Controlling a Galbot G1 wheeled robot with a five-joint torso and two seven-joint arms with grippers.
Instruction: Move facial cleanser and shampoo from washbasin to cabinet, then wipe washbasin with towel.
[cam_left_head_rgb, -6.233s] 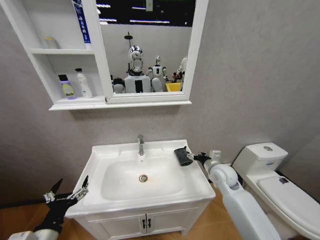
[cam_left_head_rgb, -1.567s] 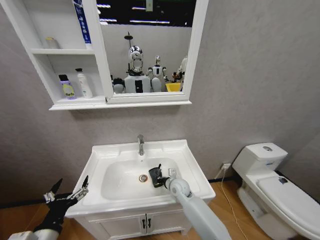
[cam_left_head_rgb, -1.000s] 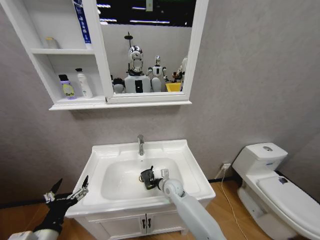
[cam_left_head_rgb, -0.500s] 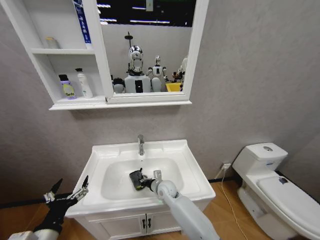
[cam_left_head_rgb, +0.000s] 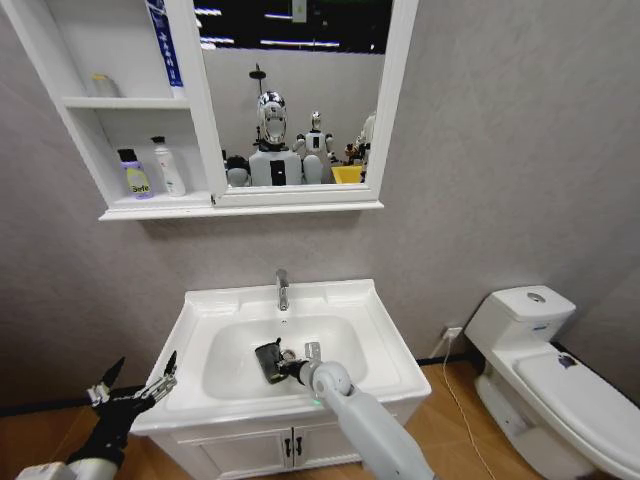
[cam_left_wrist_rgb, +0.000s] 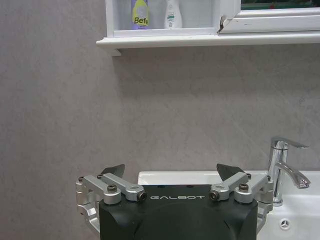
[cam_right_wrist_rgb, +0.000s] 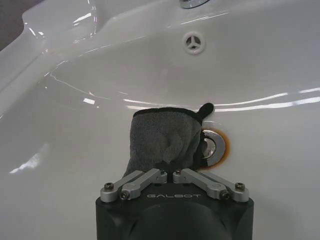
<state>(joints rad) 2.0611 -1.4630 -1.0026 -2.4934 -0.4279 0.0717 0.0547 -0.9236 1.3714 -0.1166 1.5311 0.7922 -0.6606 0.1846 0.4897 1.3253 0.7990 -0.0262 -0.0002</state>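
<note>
Right tool (cam_left_head_rgb: 283, 366) is down in the washbasin (cam_left_head_rgb: 385, 330) bowl, fingers pinched together on the dark grey towel (cam_left_head_rgb: 268, 361). In the head view the towel sits at about 9 o'clock from the drain, pressed against the bowl floor. In the right wrist view the towel (cam_right_wrist_rgb: 167, 142) hangs bunched from the right tool (cam_right_wrist_rgb: 171, 173) and overlaps the edge of the chrome drain (cam_right_wrist_rgb: 216, 148), which has a rust-coloured ring around it; the overflow hole (cam_right_wrist_rgb: 193, 42) is on the bowl wall beyond.

Left tool (cam_left_head_rgb: 135, 388) is parked off the washbasin's front corner, at roughly 8 o'clock from the bowl, fingers spread, holding nothing. The left wrist view shows the left tool (cam_left_wrist_rgb: 171, 172) with its tips wide apart, the chrome tap (cam_left_wrist_rgb: 284, 167) off to one side.

Tap (cam_left_head_rgb: 281, 289) sits at 12 o'clock on the washbasin rim.

Cabinet (cam_left_head_rgb: 109, 210) above, lower shelf: a purple-labelled bottle (cam_left_head_rgb: 134, 174) with a dark cap and a white bottle (cam_left_head_rgb: 168, 167) just beside it, both upright. Probably the cleanser and shampoo, but the labels are too small to confirm which is which.
</note>
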